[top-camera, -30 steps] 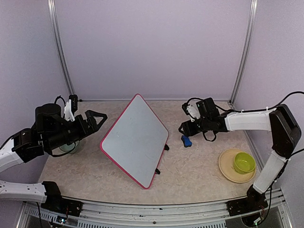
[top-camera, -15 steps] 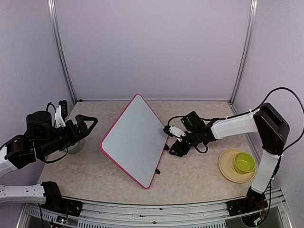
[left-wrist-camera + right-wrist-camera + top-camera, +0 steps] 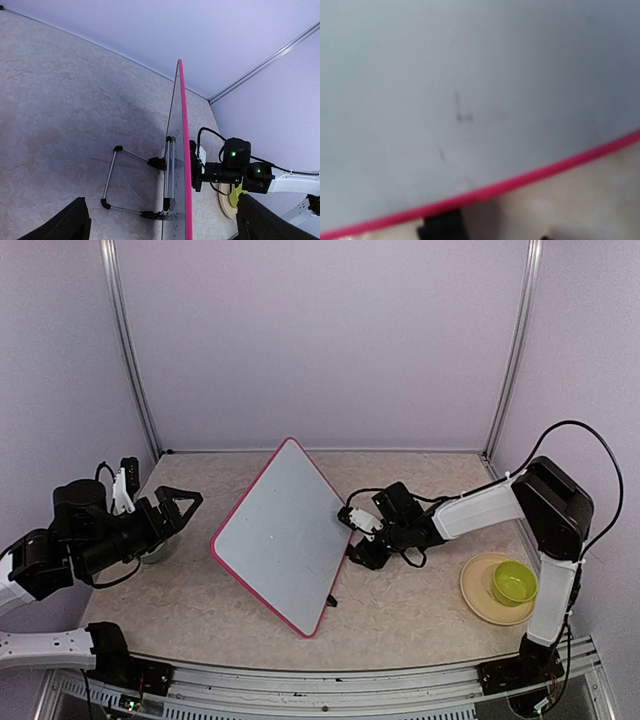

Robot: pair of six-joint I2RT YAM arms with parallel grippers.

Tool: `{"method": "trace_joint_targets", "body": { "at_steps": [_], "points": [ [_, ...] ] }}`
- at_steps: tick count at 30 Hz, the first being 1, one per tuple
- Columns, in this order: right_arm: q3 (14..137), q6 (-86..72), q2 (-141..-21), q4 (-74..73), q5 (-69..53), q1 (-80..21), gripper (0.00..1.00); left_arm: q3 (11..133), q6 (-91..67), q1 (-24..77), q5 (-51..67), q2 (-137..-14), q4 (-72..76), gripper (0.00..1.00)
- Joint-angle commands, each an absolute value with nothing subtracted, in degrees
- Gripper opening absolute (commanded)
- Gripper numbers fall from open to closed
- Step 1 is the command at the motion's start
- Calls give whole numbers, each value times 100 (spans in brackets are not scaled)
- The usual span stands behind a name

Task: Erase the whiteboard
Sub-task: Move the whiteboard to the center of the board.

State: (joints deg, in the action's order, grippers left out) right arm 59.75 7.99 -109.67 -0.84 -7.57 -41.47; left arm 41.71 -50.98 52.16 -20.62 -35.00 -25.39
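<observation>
Nearest me, at the lower right of the overhead frame, a green bowl sits on a yellow plate. At mid-left my left gripper hangs with its jaws spread wide and nothing between them, well apart from the whiteboard, which stands tilted on its wire stand at the centre, showing only faint dark marks near the pink rim. My right gripper is just beside the board's right edge, and I cannot tell how its jaws stand.

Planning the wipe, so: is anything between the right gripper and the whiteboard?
Nothing visible. The right gripper sits close beside the right-hand edge of the large white, red-rimmed whiteboard; its wrist view shows the board face unobstructed.
</observation>
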Motion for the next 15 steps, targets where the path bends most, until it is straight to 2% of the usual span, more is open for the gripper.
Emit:
{"method": "trace_joint_targets", "body": {
  "at_steps": [1, 5, 12, 15],
  "points": [
    [6061, 760, -11171, 322, -1007, -4181, 47, 4088, -5158, 5247, -2125, -3386, -2567, 99],
    [6201, 805, -11273, 391, -1297, -4246, 36, 4083, -5192, 5243, -2166, -3317, -2609, 99],
    [6499, 721, -11539, 387, -1413, -4323, 4, 4137, -5196, 5247, -2206, -3319, -2636, 99],
    [6600, 539, -11635, 487, -1348, -4354, 0, 4148, -5194, 5247, -2215, -3327, -2637, 99]
  ]
}}
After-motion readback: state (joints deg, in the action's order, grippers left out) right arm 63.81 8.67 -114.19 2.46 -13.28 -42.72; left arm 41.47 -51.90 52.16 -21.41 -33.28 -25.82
